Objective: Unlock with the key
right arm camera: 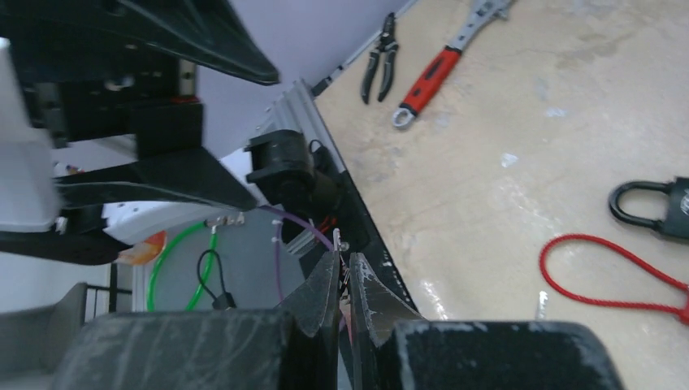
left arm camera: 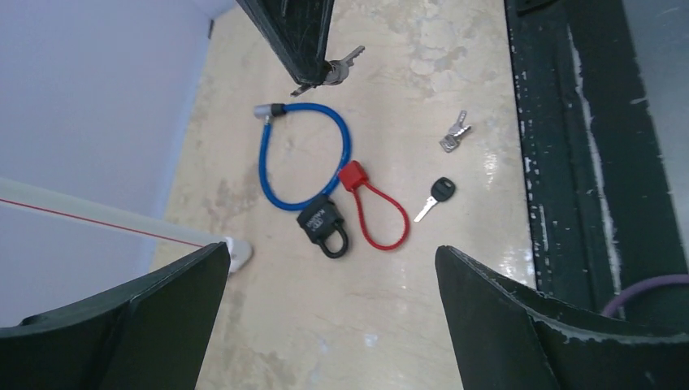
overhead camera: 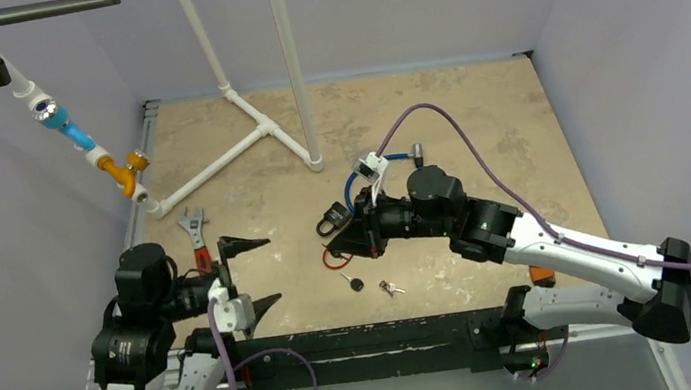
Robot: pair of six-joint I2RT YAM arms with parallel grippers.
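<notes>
- A black rail [overhead camera: 390, 335] runs along the near edge of the desk [overhead camera: 473, 118].
- At the near left hangs the left gripper [overhead camera: 272, 267], its jaws released wide with nothing between them.
- Just past the rail, a black-headed key [left arm camera: 435, 195] lies flat. Its long axis is slanted, with the blade toward the red cable lock [left arm camera: 374, 207]. A small silver key bunch [left arm camera: 457, 134] lies to its right, apart from it.
- The right gripper [right arm camera: 345, 272] is above the desk, jaws clenched on a silver key [left arm camera: 345, 58] that juts sideways from the tips.
- The black padlock [left arm camera: 323, 223] lies flat between the red cable lock and the blue cable lock [left arm camera: 305, 154], its shackle toward the left arm.
- A wrench [overhead camera: 195, 230] lies at the left edge.
- Open desk surface lies to the right of the locks and beyond them. A white pipe frame [overhead camera: 257, 131] stands at the far left.
</notes>
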